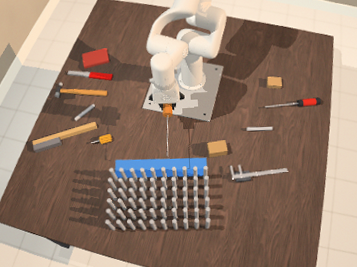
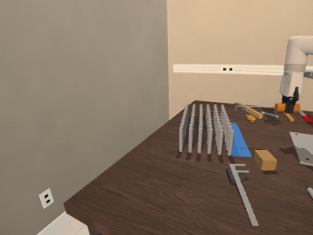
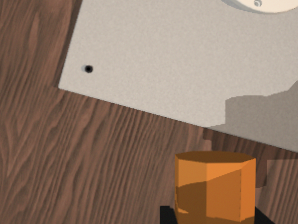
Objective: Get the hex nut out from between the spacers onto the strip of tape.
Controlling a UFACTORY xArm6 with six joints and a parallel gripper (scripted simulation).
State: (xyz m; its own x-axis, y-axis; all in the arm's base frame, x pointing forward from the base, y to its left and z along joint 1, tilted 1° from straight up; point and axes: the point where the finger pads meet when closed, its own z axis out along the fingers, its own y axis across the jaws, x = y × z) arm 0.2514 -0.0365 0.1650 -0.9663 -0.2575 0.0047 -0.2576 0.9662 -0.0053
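My gripper (image 1: 167,106) is shut on the orange-brown handle of the hook pick (image 1: 167,110) and holds it in the air over the front edge of the grey base plate (image 1: 184,91). The pick's thin shaft (image 1: 167,135) points toward the blue strip of tape (image 1: 160,167). The handle also shows in the wrist view (image 3: 215,186) and in the exterior view (image 2: 287,108). The grey spacers (image 1: 159,197) stand upright in rows, touching the tape's near edge. The hex nut is hidden among them.
A tan block (image 1: 217,147) lies right of the tape, a grey caliper (image 1: 258,173) beyond it. Left of the base are a small yellow screwdriver (image 1: 103,139), a wooden bar (image 1: 63,135), a hammer (image 1: 81,92) and a red block (image 1: 94,58). A red screwdriver (image 1: 294,103) lies at right.
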